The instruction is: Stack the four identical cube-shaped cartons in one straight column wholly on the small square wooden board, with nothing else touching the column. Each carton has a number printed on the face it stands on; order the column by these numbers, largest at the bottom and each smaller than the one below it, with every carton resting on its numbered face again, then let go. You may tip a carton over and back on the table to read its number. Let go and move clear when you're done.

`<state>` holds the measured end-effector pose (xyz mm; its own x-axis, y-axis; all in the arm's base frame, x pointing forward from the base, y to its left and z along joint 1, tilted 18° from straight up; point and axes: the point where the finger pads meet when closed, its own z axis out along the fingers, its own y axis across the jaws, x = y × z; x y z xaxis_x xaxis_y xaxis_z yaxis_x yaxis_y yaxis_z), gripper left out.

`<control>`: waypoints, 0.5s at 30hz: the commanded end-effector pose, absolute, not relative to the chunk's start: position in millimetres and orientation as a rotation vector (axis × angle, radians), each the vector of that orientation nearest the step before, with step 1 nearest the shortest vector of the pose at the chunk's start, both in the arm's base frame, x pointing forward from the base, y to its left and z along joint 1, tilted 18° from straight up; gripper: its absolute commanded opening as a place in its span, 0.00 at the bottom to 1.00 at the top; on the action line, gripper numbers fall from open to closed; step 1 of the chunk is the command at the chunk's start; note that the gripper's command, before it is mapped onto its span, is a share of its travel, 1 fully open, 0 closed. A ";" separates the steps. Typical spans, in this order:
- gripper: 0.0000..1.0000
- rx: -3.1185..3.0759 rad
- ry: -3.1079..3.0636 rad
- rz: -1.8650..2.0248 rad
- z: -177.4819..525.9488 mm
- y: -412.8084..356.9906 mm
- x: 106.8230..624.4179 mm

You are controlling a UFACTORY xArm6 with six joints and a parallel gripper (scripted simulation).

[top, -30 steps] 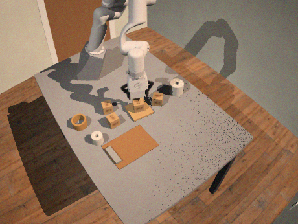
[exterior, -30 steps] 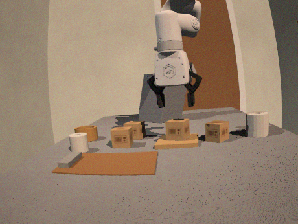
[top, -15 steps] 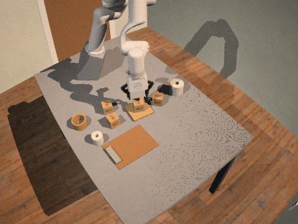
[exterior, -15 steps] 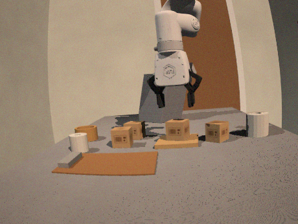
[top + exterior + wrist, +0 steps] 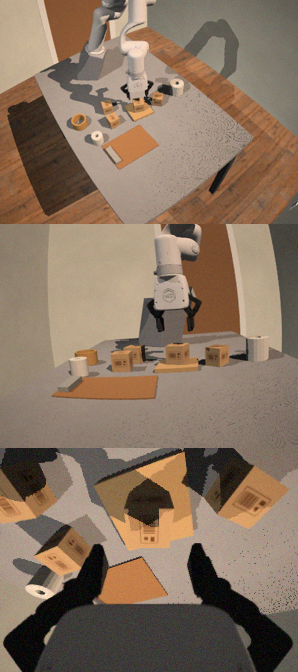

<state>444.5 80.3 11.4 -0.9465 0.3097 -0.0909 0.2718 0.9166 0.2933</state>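
Observation:
One carton [image 5: 138, 104] stands upright on the small wooden board [image 5: 140, 112]; it also shows in the exterior view [image 5: 177, 353] and in the wrist view [image 5: 148, 518]. My gripper [image 5: 174, 322] hangs open and empty straight above it, clear of its top; in the wrist view the fingers stand wide apart. A second carton [image 5: 157, 98] sits on the table right of the board. Two more cartons [image 5: 107, 107] [image 5: 113, 120] sit left of the board.
A white roll [image 5: 177, 87] stands at the back right. A tape ring [image 5: 79, 122] and a second white roll [image 5: 97, 138] are at the left. A large flat brown sheet [image 5: 131, 145] with a grey block [image 5: 113, 154] lies in front.

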 end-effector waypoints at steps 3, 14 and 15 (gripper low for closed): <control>1.00 0.235 2.948 0.399 5.1 21.1 458.6; 1.00 -0.116 2.926 0.369 -7.7 -81.3 460.3; 1.00 -0.116 2.926 0.369 -7.7 -81.3 460.3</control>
